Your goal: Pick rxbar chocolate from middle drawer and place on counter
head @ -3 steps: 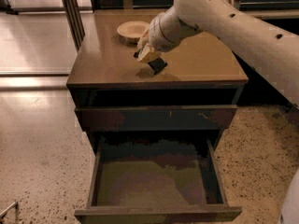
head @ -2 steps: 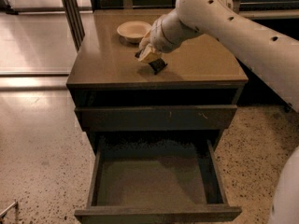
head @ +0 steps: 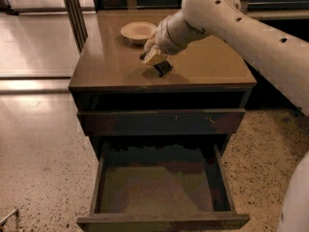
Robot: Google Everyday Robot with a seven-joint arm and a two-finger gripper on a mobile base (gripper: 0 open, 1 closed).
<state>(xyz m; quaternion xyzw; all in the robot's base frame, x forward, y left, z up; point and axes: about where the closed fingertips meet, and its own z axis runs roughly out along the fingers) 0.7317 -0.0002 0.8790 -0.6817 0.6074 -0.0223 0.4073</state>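
Note:
My gripper (head: 154, 58) hangs low over the middle of the glossy tan-brown counter (head: 111, 66), opening to let go of the rxbar chocolate (head: 163, 67), a small black bar that juts out below the fingers, at or just above the counter top. The middle drawer (head: 161, 187) stands pulled wide open below, with nothing on its grey-green floor. My white arm reaches in from the upper right.
A small white bowl (head: 138, 32) sits on the counter's far side, just behind my gripper. A shut drawer front with pale scratch marks (head: 161, 121) lies above the open drawer. Speckled floor (head: 38, 168) surrounds the cabinet. A dark metal post (head: 73, 11) stands at the back left.
My gripper has moved slightly lower toward the counter top. The drawer and bowl have not moved.

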